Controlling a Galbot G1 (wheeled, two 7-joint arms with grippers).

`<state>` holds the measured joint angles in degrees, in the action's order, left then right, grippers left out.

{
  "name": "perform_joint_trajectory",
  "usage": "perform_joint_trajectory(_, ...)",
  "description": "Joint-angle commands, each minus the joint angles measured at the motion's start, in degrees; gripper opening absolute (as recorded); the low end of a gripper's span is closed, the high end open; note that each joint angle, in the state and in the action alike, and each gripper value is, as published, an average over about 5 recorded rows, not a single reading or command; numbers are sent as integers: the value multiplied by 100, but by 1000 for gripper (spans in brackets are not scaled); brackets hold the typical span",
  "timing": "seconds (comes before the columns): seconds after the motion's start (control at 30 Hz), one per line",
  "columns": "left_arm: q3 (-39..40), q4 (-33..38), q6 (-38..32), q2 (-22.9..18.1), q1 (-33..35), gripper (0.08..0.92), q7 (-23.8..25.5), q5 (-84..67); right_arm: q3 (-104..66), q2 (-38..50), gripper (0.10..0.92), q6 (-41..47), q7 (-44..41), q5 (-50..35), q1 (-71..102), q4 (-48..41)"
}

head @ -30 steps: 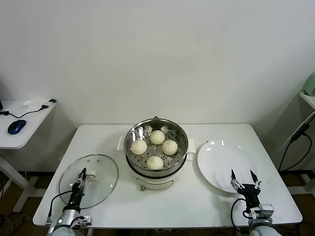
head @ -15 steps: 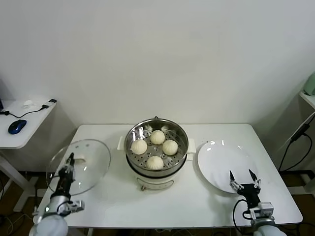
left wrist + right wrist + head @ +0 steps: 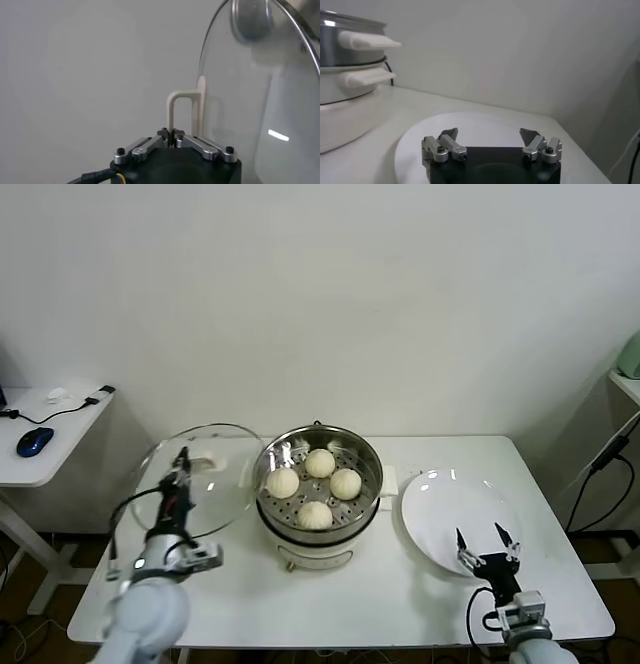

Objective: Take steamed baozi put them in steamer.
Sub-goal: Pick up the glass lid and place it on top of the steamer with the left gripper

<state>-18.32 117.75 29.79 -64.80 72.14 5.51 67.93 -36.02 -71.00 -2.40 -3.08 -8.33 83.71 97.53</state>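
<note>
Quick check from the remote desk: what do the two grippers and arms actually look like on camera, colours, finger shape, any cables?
Both match: the left gripper and right gripper have black bodies carrying silver metal finger links fastened with dark screws, ending in dark pointed tips. A black cable with coloured wires enters the left body; black cables also loop beside each wrist in the head view. The arms below are light grey and rounded.

The right tool [image 3: 492, 141] hangs with fingers spread over the white plate [image 3: 485, 125]; the steamer [image 3: 347, 80] stands at the frame's left on the desk [image 3: 375, 150].

Baozi [image 3: 314, 476] in steamer [image 3: 318, 529], plate [image 3: 440, 509] right.
</note>
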Motion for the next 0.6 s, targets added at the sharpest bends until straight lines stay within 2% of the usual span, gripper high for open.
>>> perform_joint_trajectory(0.03,2116,231,1349,-884,-1344,136,1247,1399,48,24,823,-165,-66,102,37,23)
perform_joint_trajectory(0.37,2818,-517,1468,-1745,-1664,136,1360,2205,34,-33,823,-439,-122,98,31,-187)
perform_joint_trajectory(0.6,2992,-1061,1448,-2023,-1786,136,1238,2269,-53,-110,823,-608,-170,99,36,-295)
